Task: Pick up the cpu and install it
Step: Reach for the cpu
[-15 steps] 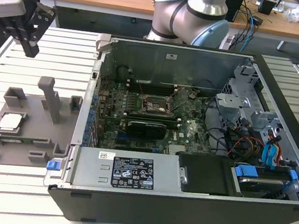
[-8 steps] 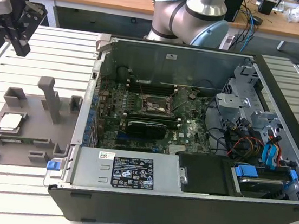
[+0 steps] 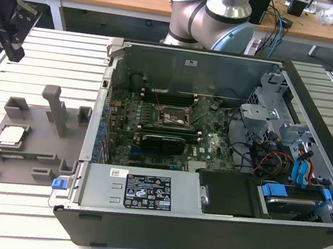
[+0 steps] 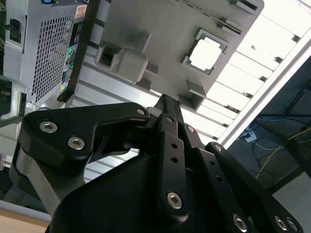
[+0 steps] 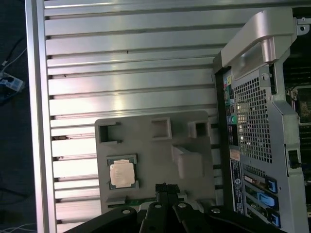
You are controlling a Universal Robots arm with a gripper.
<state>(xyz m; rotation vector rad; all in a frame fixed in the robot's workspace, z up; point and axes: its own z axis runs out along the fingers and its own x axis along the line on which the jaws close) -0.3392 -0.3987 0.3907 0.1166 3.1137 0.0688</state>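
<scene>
While the cpu (image 3: 11,134) is seated in a square recess of the grey fixture plate (image 3: 36,145) at the exterior view's lower left, the gripper (image 3: 15,52) is held at the upper left above the slatted table (image 3: 15,215), well apart from the chip. In both wrist views its jaws are seen pressed together with nothing between them. The open computer case (image 3: 142,225) is set just beside the plate, on the exterior view's right.

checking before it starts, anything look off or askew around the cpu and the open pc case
Nothing stands out. The cpu lies flat and square in its pocket on the grey holder, beside the open pc case. The end effector hangs apart from it, shut and holding nothing.
</scene>
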